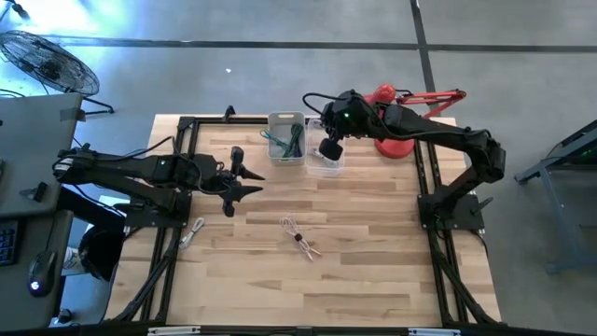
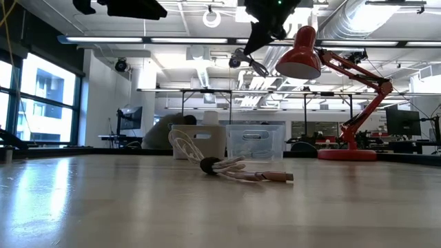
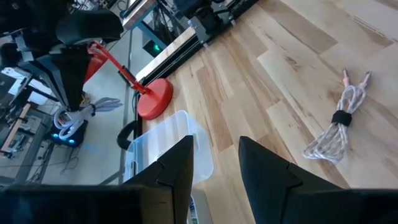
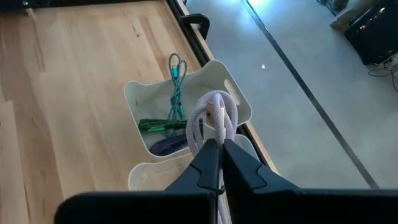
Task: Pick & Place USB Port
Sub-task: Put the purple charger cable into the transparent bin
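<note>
Right end effector (image 4: 219, 154) raised over the far middle of the desk (image 1: 373, 243), above the two bins. Fingers together, clamped on a coiled white cable (image 4: 214, 118); coil projects just past the fingertips, directly over the gap between the beige bin (image 4: 186, 102) and the clear bin (image 4: 155, 177). Beige bin already holding green and dark cables (image 4: 163, 126). In the low view, same end effector (image 2: 249, 60) hanging high above the clear bin (image 2: 255, 142), well off the desk surface.

Left end effector (image 1: 250, 179) hovering over the left-centre of the desk, fingers (image 3: 177, 171) apart, nothing between them. Pointed toward the bins and the red lamp (image 3: 149, 99).

Second white cable bundle (image 1: 300, 241), tied with a dark band, lying flat on the desk near centre, well apart from both end effectors, nearer than the bins. Third small white cable (image 1: 193, 232) lying at the left edge of the desk, near the left arm's base.

Red lamp (image 1: 396, 140) standing at the far right, just beside the right arm.
</note>
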